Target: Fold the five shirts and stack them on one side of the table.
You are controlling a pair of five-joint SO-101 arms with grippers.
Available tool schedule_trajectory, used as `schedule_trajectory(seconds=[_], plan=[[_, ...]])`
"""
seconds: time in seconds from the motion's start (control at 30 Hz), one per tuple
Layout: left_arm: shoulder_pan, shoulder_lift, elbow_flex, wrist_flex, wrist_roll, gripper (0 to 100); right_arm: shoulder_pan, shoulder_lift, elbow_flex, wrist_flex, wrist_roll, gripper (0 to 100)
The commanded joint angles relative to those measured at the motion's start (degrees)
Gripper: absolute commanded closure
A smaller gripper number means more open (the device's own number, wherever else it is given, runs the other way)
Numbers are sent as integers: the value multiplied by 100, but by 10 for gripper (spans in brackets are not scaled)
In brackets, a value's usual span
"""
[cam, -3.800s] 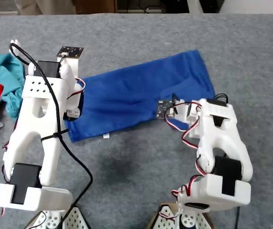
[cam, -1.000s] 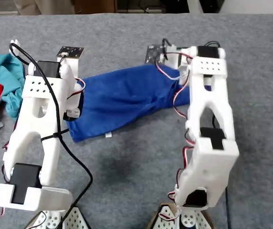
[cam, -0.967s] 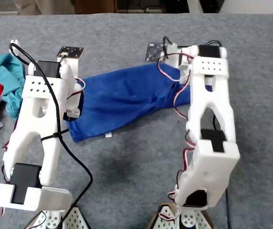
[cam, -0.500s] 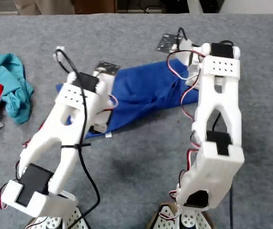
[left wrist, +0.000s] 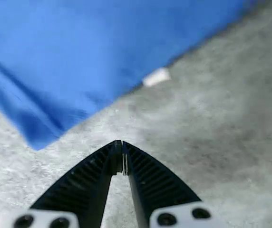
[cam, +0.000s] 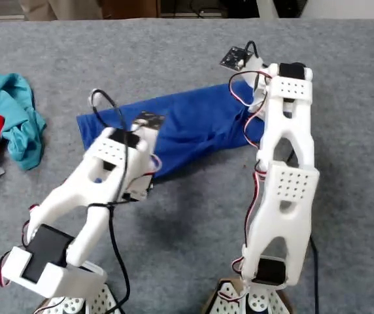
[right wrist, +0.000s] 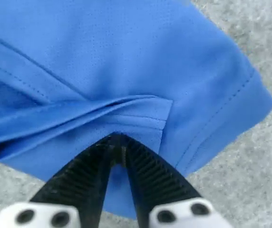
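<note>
High view: a blue shirt [cam: 193, 124] lies stretched across the middle of the grey table [cam: 187, 222]. The right gripper [right wrist: 119, 145] is pinched closed on nothing just above the shirt's right end. The left gripper [left wrist: 121, 160], fingers pressed together on nothing, sits over the table just beside the shirt's near edge. Teal cloth [cam: 14, 111] lies far left.

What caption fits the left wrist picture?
The left gripper, shut and empty, over the grey table beside the blue shirt and its white tag.
</note>
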Motion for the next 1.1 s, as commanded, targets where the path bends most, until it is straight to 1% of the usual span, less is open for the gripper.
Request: schedule_trajectory(seconds=[0.0,0.1,0.17,0.3,0.43,0.5,0.57,0.67,0.8,0.97,1.07], plan=[[-510,-163,97,-149,-18,981,-75,382,-1130,457,-62,993],[-826,-163,97,-114,-167,981,-75,822,-1789,730,-53,993],[-914,-163,70,-88,-264,981,-75,1059,-2229,958,44,993],[-879,-215,-167,-79,-246,981,-101,1446,-3037,1363,79,993],[-879,-180,-686,-141,18,981,-110,1754,-3600,1565,79,993],[-888,-171,-879,-167,26,981,-110,1859,-3785,1635,88,993],[-897,-163,-888,-404,26,981,-110,1921,-3899,1679,88,993],[-888,-163,-765,-686,35,981,-119,1947,-3943,1705,97,993],[-897,-154,-492,-756,35,981,-119,1947,-3943,1705,97,993],[-897,-154,352,-1336,35,981,-119,1947,-3934,1697,97,993],[-923,-163,677,-1380,-9,981,-110,1947,-3925,1679,97,993]])
